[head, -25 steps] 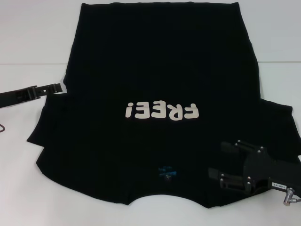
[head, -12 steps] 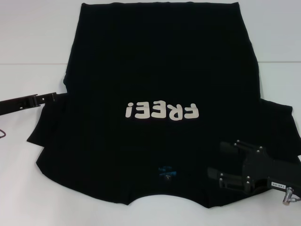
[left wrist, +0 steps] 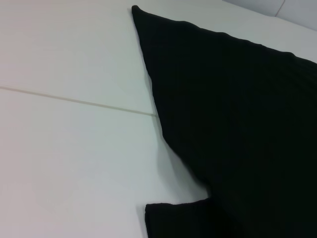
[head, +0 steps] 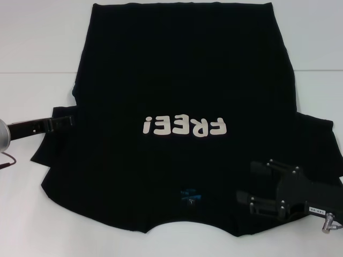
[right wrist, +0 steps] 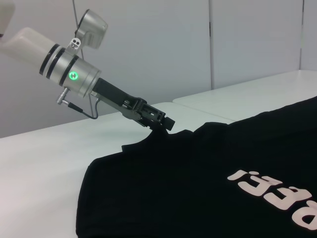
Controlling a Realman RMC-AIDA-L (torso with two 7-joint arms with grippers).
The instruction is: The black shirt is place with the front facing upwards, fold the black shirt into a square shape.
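Black shirt (head: 182, 85) spread flat, front up, across most of white tabletop (head: 32, 48); collar at near edge, hem far. Cream "FREE!" lettering (head: 185, 127) mid-chest, reading upside down from the head camera. Small blue neck label (head: 190, 195) just inside collar. Sleeves fanned out left and right; fabric mostly smooth, slight ruck at left armpit.

Left end effector (head: 63, 122) low at left sleeve (head: 53, 147), near the armpit, tips on or at the cloth edge; right wrist view shows cloth tented up at the tips (right wrist: 158, 121), but jaws still open. Right end effector (head: 257, 184) over near right shoulder, fingers spread wide, holding nothing.

Risks, judged:
- Thin pinch if jaws close at left edge; slip likely if lifted fast, sleeve dropping back crooked.
- Grabbing single layer only; front peeling from back, fold skewed.
- One-sided pull dragging whole shirt across slick tabletop, spoiling square alignment.
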